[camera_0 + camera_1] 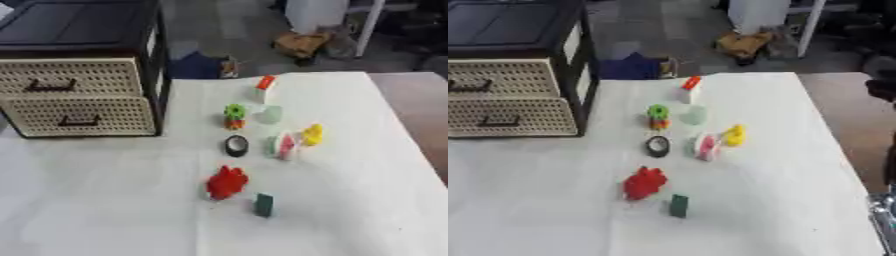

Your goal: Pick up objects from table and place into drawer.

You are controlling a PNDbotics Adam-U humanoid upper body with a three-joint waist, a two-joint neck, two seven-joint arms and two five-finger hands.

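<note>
Drawers [83,97] both closed, contents hidden, toys [227,182] loose on table [105,200]; only a sliver of the right hand visible, both hands partly open above the table.

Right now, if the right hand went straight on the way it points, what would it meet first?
Only a silvery sliver of the right hand shows at the lower right edge, seemingly pointing up the picture. That way looks free along the white-covered table; the small yellow toy lies well left.
</note>
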